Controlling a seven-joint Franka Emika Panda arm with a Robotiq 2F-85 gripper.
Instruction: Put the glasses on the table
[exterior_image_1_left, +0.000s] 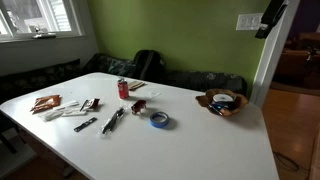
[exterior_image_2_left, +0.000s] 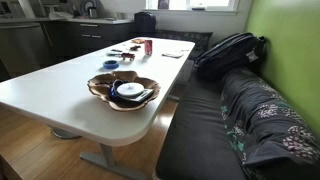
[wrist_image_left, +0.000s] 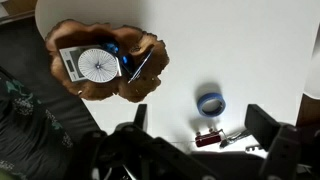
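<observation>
**At the upper left of the wrist view: glasses waiting in the bowl**

At the upper left, the glasses (wrist_image_left: 127, 62) lie inside the wooden bowl (wrist_image_left: 95, 90), tucked against a white disc (wrist_image_left: 97, 63) and not yet on the table (wrist_image_left: 240, 50). To their right sits the blue tape roll (wrist_image_left: 211, 103). Your claw (wrist_image_left: 201, 116) hangs above, fingers spread wide, holding nothing. Centre it over the frame, descend slowly, and pinch the glasses alone, clear of the disc and the bowl wall.

My gripper (wrist_image_left: 200, 122) runs off the wrist view's lower edge, and the glasses (wrist_image_left: 127, 64) lie half-hidden in the bowl (wrist_image_left: 152, 84).
</observation>
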